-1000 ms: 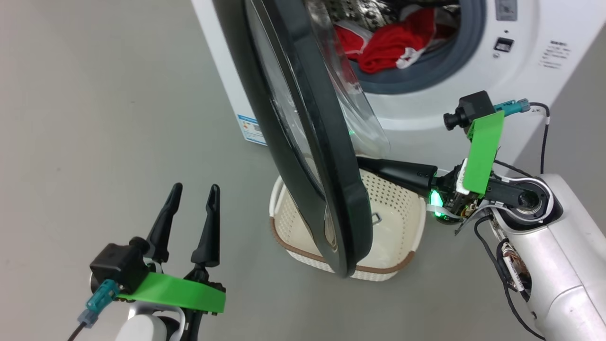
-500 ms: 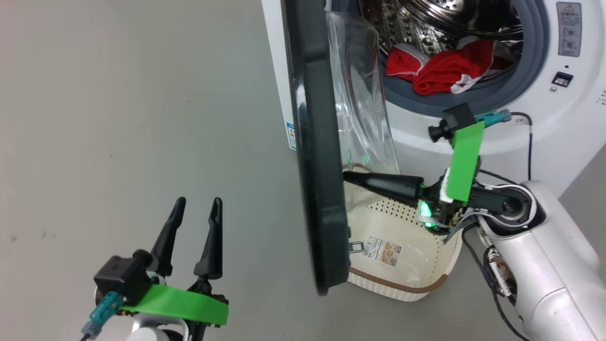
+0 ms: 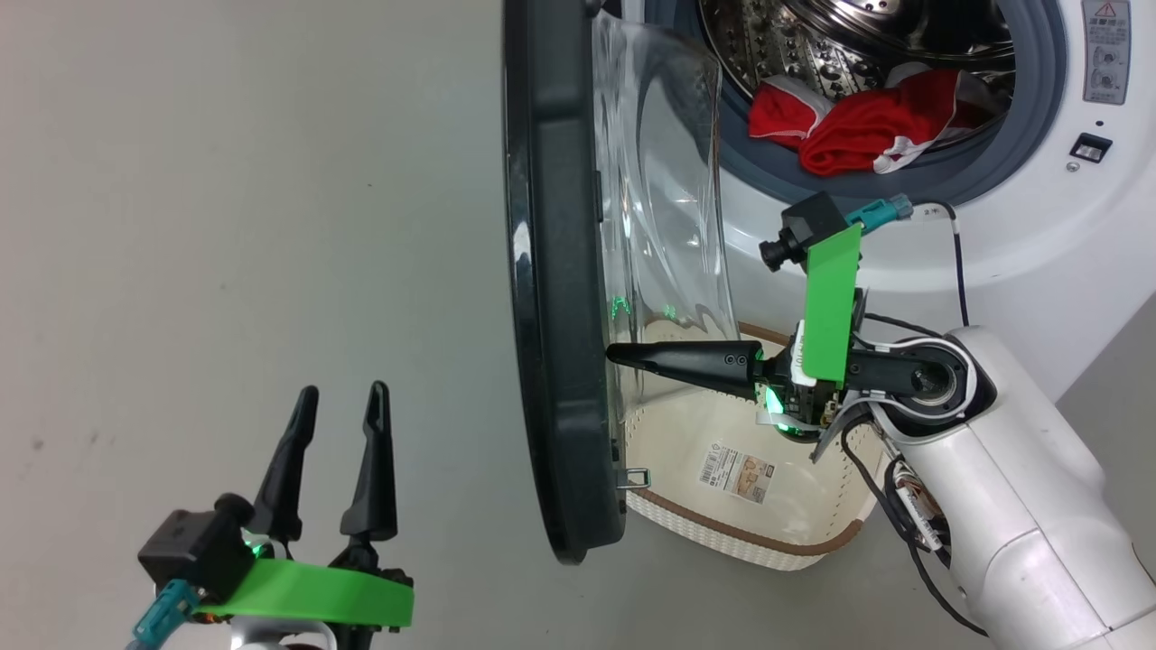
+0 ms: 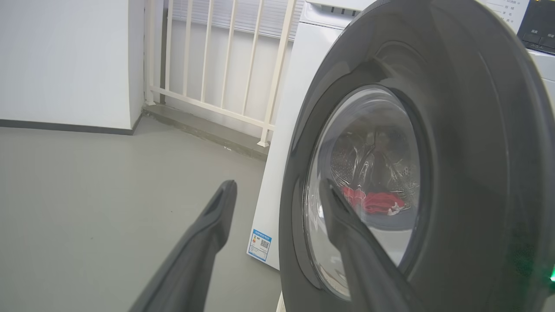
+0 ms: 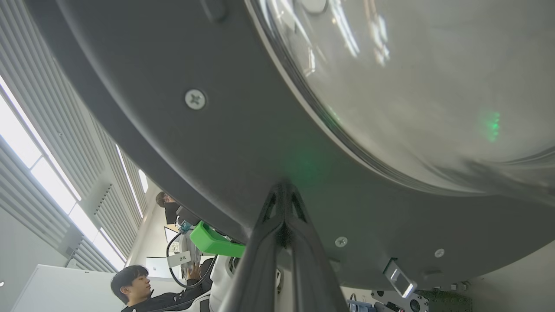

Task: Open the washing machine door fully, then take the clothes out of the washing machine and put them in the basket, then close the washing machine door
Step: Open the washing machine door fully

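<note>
1. Head view.
   - The right gripper (image 3: 614, 351) has its fingers pressed together into a single blunt point. The point bears on the inner face of the washing machine door (image 3: 560, 379), low on the black rim and just below the glass bowl (image 3: 664, 199).
   - The closed pair is judged to serve as a pusher, since swinging a door needs no grasp.
   - The door stands edge-on, roughly square to the washing machine (image 3: 993, 262), so the opening step is judged unfinished.
   - The basket (image 3: 768, 544) rests on the floor (image 3: 226, 226) below the drum (image 3: 813, 54) mouth, presumably to keep the carry short.
   - The red-and-white clothes (image 3: 867, 126) lie in the drum, above the right gripper and well apart from it.
   - The left gripper (image 3: 342, 391), fingers spread wide and empty, hovers on the door's outer side, well apart from it.

2. Left wrist view.
   - The parted fingers of the left gripper (image 4: 277, 186) point toward the outer face of the door (image 4: 468, 130).
   - Nothing lies between them.
   - The clothes (image 4: 373, 201) show through the glass.

3. Right wrist view.
   - The joined tips of the right gripper (image 5: 284, 190) appear to touch the grey inner rim of the door (image 5: 217, 130), just beside the edge of the bowl (image 5: 433, 65).
   - The latch (image 5: 401, 281) sits to the lower right.
   - A person (image 5: 134, 281) sits in the background.
</note>
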